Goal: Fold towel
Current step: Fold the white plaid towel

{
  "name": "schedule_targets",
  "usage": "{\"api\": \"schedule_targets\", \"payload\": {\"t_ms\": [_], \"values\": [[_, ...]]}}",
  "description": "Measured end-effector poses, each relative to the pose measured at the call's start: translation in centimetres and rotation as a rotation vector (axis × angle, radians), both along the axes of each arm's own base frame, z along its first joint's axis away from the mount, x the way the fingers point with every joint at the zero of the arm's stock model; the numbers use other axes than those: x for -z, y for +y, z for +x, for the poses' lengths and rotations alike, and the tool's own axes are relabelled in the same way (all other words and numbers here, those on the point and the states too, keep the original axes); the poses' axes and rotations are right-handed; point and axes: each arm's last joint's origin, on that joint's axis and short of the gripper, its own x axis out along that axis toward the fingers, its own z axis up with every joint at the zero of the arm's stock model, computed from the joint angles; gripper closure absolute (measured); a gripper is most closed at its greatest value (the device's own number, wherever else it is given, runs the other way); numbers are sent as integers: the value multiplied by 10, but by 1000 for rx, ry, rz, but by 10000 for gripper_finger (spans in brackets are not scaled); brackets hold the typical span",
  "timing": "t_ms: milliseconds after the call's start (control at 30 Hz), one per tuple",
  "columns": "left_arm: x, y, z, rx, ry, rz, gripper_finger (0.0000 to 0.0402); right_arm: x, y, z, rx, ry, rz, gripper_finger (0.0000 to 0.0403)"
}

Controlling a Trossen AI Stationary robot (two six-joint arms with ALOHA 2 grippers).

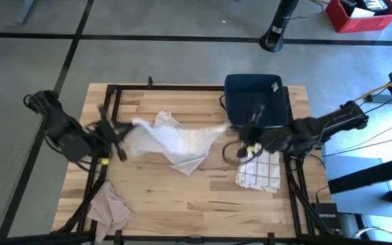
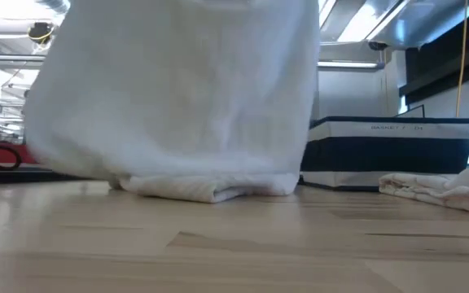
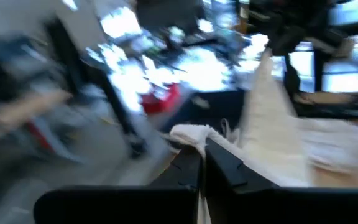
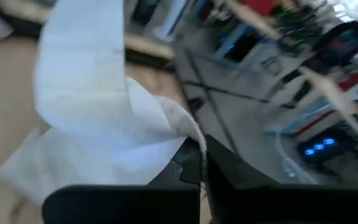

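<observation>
Both arms are reaching in high over the table (image 1: pixel 203 187) from opposite sides, and each is pinching one end of the white towel (image 1: pixel 172 141). The left gripper (image 1: pixel 119 131) is sitting at the towel's left end with its dark fingers (image 3: pixel 188 174) pressed together on a bunched edge of cloth, and the right gripper (image 1: pixel 240 139) is doing the same at the right end — its fingers (image 4: pixel 194 165) are closing on a grey-hemmed corner. Between them the towel is stretching across the middle of the table, lifted at both ends, while its middle is sagging in a loose point toward the near edge; in the low view it is hanging like a wide white sheet with its bottom edge clear of the wood. A checked cloth (image 1: pixel 259 170) is lying folded just beside the right gripper, a beige cloth (image 1: pixel 109 208) is lying at the table's near left corner, and a dark blue basket (image 1: pixel 254 99) is standing at the far side, right of centre. The table is pale butcher-block wood in a black frame, standing on a grey floor marked with dark lines — a red crate (image 1: pixel 361 15) is sitting far off at the upper right.
</observation>
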Motion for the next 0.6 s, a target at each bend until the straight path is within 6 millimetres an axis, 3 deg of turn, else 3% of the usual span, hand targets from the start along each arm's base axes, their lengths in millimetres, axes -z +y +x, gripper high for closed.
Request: {"api": "schedule_targets", "payload": {"t_ms": [133, 333, 600], "values": [[-36, 18, -11, -130, 6, 121, 401, -35, -24, 0, 65, -61, -44, 395], [-76, 51, -31, -253, -11, 158, 401, -81, -74, -5, 185, -165, -89, 395], [-112, 86, -66, -279, -133, 216, 401, -112, -145, -13, 261, -328, -152, 395]]}}
